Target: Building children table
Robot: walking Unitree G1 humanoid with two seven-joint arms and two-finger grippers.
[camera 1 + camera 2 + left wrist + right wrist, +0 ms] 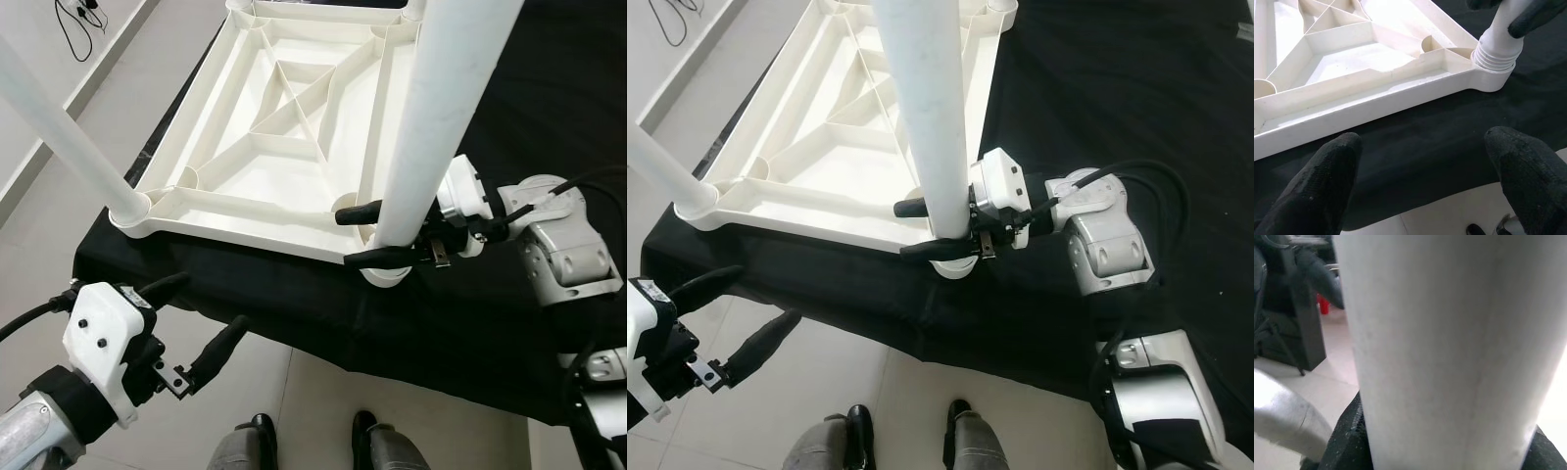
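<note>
Fingers of my right gripper (377, 235) clamp the white leg (431, 127) standing in the upturned tabletop's (284, 127) near corner socket. My left gripper (201, 323) hangs spread apart below the tabletop's near edge, over black cloth (294, 294) and floor tiles (284, 411).

Right gripper (370, 235) reaches in from the right, both black fingers clamped; left gripper (201, 318) hangs low at left, fingers spread.

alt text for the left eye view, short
The right gripper clamps a white table leg standing in the near corner socket of an upturned white tabletop on a black cloth. The left gripper hangs open over the floor.
</note>
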